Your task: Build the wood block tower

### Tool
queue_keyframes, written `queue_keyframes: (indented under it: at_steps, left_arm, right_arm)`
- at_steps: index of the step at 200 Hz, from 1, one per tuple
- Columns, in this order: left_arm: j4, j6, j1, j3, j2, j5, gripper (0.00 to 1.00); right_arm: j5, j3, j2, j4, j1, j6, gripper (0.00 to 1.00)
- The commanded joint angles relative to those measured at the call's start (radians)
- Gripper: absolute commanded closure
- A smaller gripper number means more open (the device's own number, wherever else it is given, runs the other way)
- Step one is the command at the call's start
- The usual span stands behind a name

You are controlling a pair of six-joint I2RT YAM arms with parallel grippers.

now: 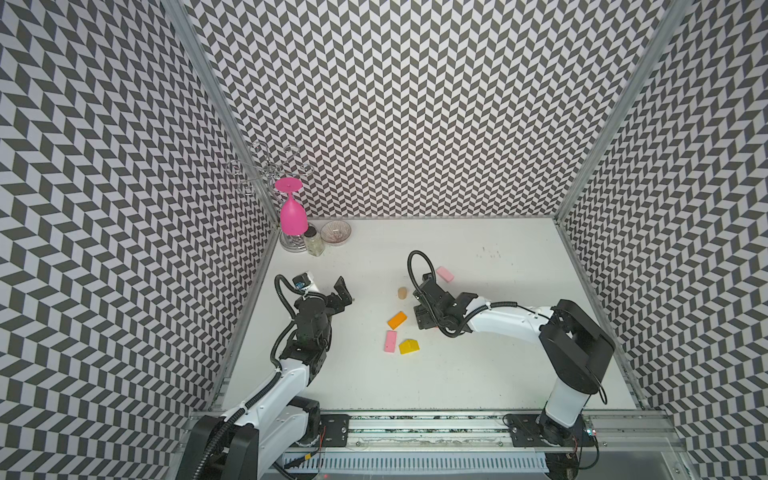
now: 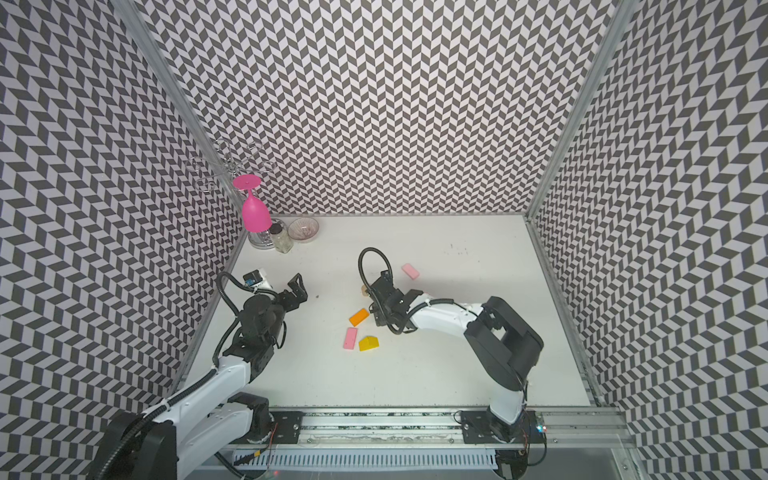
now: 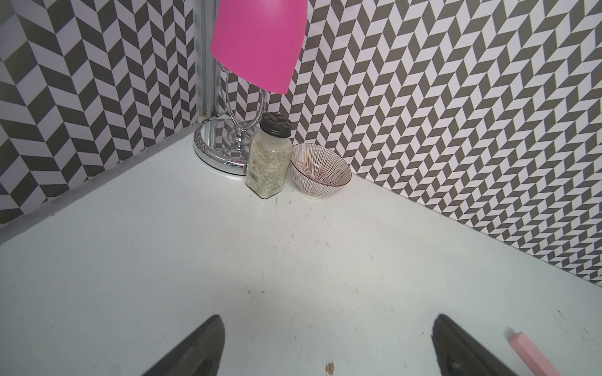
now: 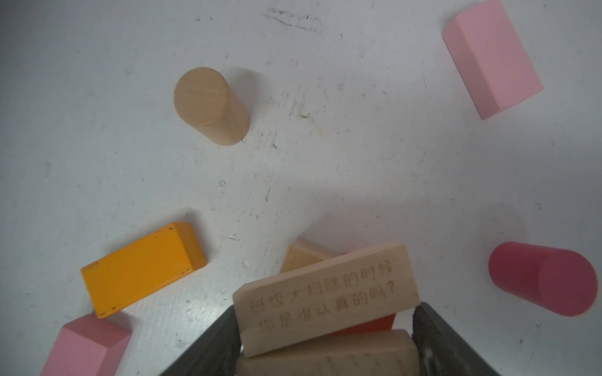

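In the right wrist view my right gripper has a finger against each end of an engraved tan bar. That bar lies askew on a low tower: a second tan bar, a red piece and a tan piece. In both top views the arm hides this stack. Loose around it are a tan cylinder, an orange block, a flat pink block, a yellow house block, a second pink block and a dark pink cylinder. My left gripper hangs open and empty at the left.
In the back left corner a pink goblet hangs upside down on a chrome rack, with a spice jar and a striped bowl beside its base. Patterned walls close in the table on three sides.
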Motion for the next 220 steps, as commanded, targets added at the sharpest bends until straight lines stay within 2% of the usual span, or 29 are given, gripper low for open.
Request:
queue_keyframes:
  at_steps: [1, 31, 59, 72, 118, 220]
  left_arm:
    - [0.03, -0.002, -0.005, -0.007, -0.009, -0.002, 0.0]
    - [0.029, -0.004, -0.005, -0.009, -0.01, -0.002, 0.0]
    - [0.029, -0.003, -0.005, -0.009, -0.01, -0.001, 0.0]
    - [0.029, -0.003, -0.005, -0.009, -0.009, 0.0, 0.0]
    - [0.029, -0.003, -0.005, -0.009, -0.01, 0.0, 0.0]
    - [0.031, -0.003, -0.005, -0.01, -0.012, 0.0, 0.0]
  right_arm:
    - [0.026, 0.012, 0.014, -0.005, -0.009, 0.026, 0.14]
    - [0.023, 0.018, 0.015, -0.001, -0.011, 0.029, 0.07]
    - [0.005, 0.024, 0.015, -0.002, -0.012, 0.043, 0.05]
    - [-0.004, 0.015, 0.002, 0.002, -0.01, 0.053, 0.0]
    - [-0.063, -0.063, -0.075, 0.081, -0.006, 0.057, 0.01]
    - [-0.039, -0.09, -0.084, 0.059, 0.027, 0.128, 0.01]
